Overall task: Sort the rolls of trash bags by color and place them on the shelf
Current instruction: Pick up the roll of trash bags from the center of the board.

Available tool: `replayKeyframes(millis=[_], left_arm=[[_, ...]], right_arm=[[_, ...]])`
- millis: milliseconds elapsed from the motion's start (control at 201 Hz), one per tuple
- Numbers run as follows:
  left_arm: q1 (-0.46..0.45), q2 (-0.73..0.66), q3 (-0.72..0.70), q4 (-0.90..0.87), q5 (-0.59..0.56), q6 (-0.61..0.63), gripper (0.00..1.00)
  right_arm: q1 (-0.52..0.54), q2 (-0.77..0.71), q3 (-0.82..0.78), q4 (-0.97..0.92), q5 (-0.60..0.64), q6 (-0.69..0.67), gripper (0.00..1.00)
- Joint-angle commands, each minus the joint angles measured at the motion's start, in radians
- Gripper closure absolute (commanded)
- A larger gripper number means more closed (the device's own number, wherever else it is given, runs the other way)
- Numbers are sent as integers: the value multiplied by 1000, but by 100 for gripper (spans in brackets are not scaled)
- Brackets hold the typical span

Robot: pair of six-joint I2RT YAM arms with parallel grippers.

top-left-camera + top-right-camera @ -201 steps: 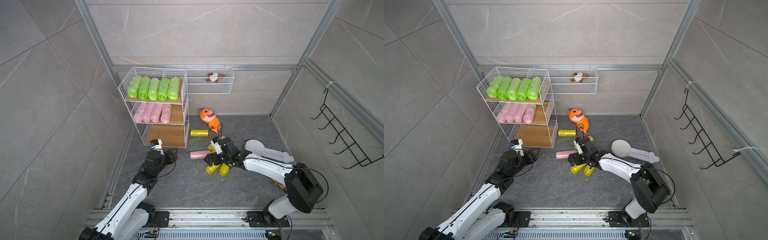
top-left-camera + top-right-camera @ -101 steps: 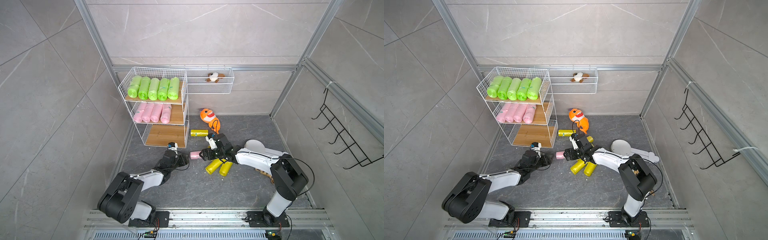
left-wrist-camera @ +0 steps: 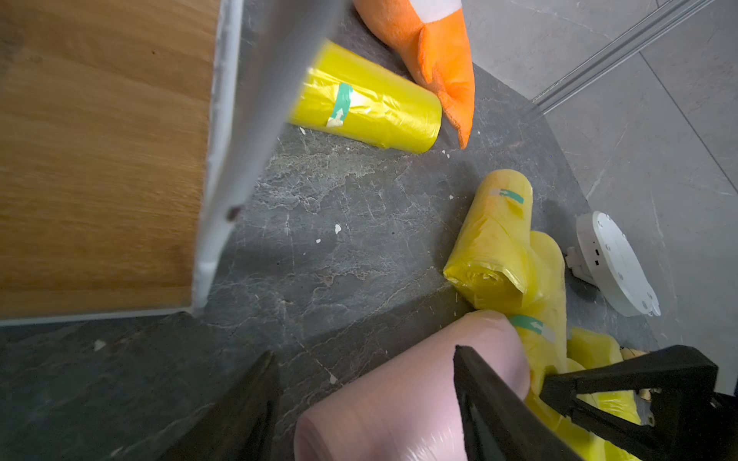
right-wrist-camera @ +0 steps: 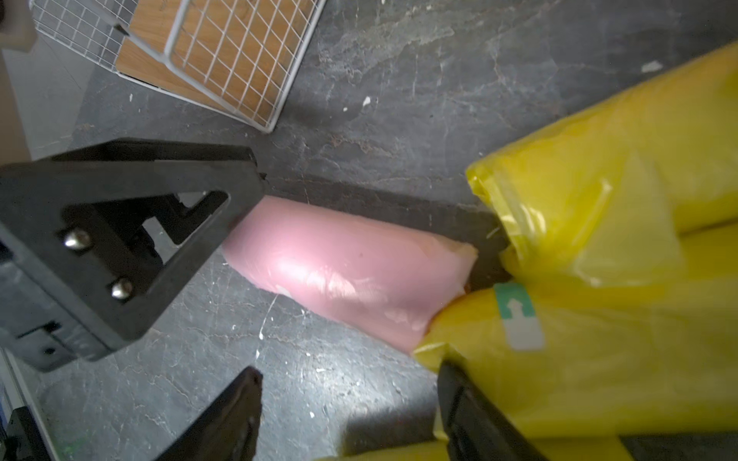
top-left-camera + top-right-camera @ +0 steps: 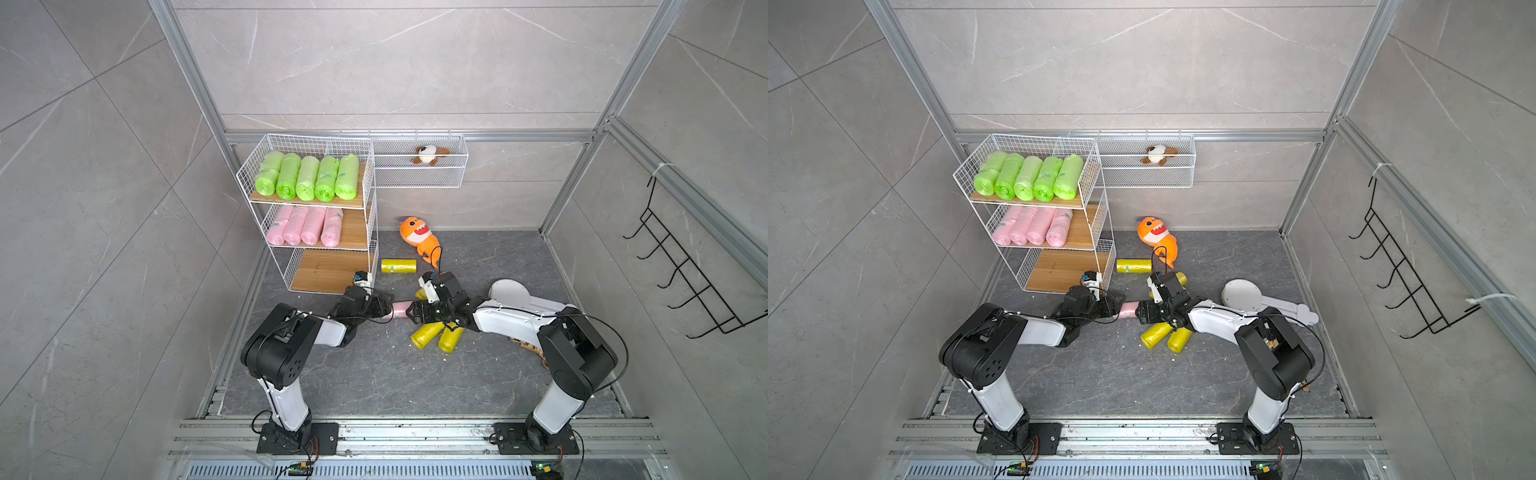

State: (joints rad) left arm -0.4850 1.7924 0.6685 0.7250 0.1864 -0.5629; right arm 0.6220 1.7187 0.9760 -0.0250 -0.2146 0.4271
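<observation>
Your pale pink plastic trash-bag roll looks soft and slick; pinch it mid-length. Left tool straddles its end, unclamped; right tool gapes empty.

Rolls are thin crinkly plastic film, glossy. The pink roll is smoothest and shows glare streaks. The yellow rolls are wrinkled, with paper-like sticker tabs. The green rolls have the same sheen.
Shelf: white coated wire. Boards: light wood, matt, visible grain.
Floor: dark stone-look, matt, rough, flecked white.
Walls: grey marbled tile, smooth satin.
Shark: orange plush cloth.
Left gripper: matt black plastic, shiny metal screw heads.
Frame: brushed aluminium.
</observation>
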Motion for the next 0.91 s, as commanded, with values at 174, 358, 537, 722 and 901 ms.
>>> replayKeyframes(millis=[174,358,537,722,901], left_arm=[[-36,-43,-52,13,156,41,36],[-66,-128,-139,-18,192,77,37],[-103,-156,-182,-29,134,219,34],[-135,-155,-181,-45,6,345,32],[-172,-131,-162,-38,-63,412,31]], right_arm=[[-8,-103,-50,-2,-4,13,28],[-15,-158,-76,-20,-2,0,28],[-20,-172,-85,-29,-6,-4,28],[-23,-187,-100,-30,-9,-1,28],[-28,-187,-115,-20,-14,7,28]])
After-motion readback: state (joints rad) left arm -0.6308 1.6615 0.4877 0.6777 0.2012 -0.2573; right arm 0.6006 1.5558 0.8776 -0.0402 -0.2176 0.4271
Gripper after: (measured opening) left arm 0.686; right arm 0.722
